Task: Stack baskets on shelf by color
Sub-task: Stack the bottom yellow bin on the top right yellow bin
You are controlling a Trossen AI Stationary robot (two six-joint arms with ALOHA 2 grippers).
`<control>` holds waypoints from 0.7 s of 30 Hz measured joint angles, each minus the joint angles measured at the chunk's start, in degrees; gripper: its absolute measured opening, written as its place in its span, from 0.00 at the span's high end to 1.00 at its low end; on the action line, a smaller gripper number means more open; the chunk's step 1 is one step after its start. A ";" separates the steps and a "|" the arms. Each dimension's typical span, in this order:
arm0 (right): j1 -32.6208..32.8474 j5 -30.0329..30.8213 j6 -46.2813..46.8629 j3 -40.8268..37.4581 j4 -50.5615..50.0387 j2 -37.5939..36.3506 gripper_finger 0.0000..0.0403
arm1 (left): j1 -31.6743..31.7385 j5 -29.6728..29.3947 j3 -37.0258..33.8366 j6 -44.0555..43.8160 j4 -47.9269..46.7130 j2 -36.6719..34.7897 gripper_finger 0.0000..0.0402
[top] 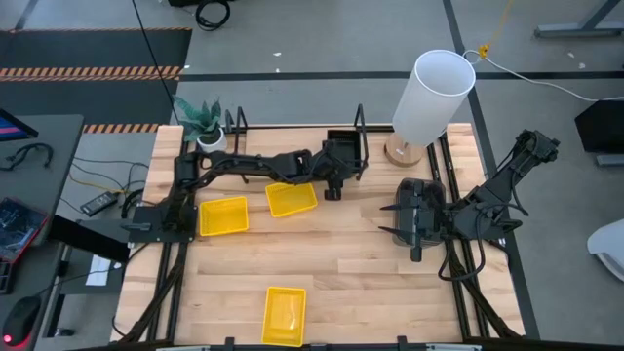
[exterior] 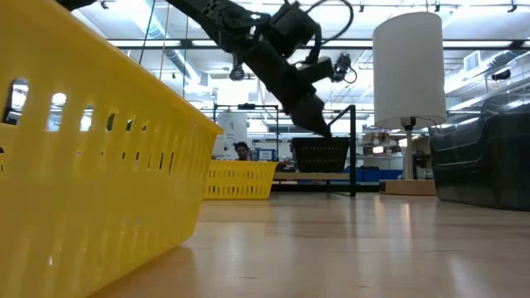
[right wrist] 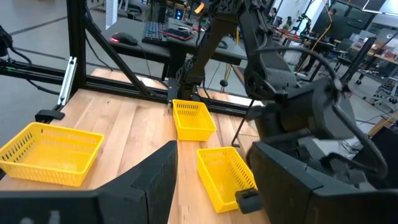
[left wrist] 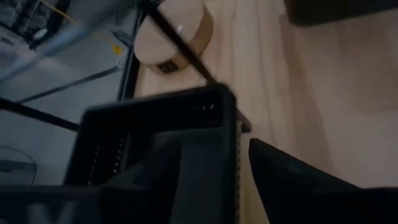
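Three yellow baskets lie on the tabletop (top: 222, 216), (top: 291, 198), (top: 285, 315); the near one fills the left of the low view (exterior: 91, 157). A black perforated basket (exterior: 321, 155) stands on the shelf (top: 292, 128) between wire uprights. My left gripper (top: 334, 183) is open over it, its fingers astride one wall. My right gripper (top: 383, 219) is open at the table's right, pointing left, touching nothing. Dark grey baskets (exterior: 484, 157) stand at the right. My left gripper (left wrist: 205, 155) comes at the black basket from above, slanting toward the right. One finger is over the inside, the other finger (left wrist: 298, 183) outside the side wall (left wrist: 235, 149), with a strip of wood showing between. I cannot tell whether it touches the basket.
A lamp with a tall white shade (top: 434, 93) and a round wooden base (top: 405, 151) stands at the far right, beside the shelf. A small potted plant (top: 205, 122) sits at the far left corner. Bare wood lies between the yellow baskets and my right gripper (right wrist: 214, 162).
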 joint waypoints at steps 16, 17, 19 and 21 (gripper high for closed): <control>0.00 -0.05 0.72 0.00 -0.45 0.00 0.49 | -4.93 1.24 0.06 -7.10 -32.09 -9.74 0.61; -0.01 -0.09 0.75 0.00 -0.42 0.00 0.49 | -4.90 2.65 0.00 -7.68 -35.06 -10.47 0.62; -0.01 -0.11 1.05 0.00 -0.45 0.00 0.49 | -4.56 6.64 -0.02 -8.60 -37.42 -12.12 0.64; 0.00 -0.12 1.16 0.00 -0.51 0.00 0.49 | -4.32 9.58 -0.84 -9.30 -37.50 -14.52 0.67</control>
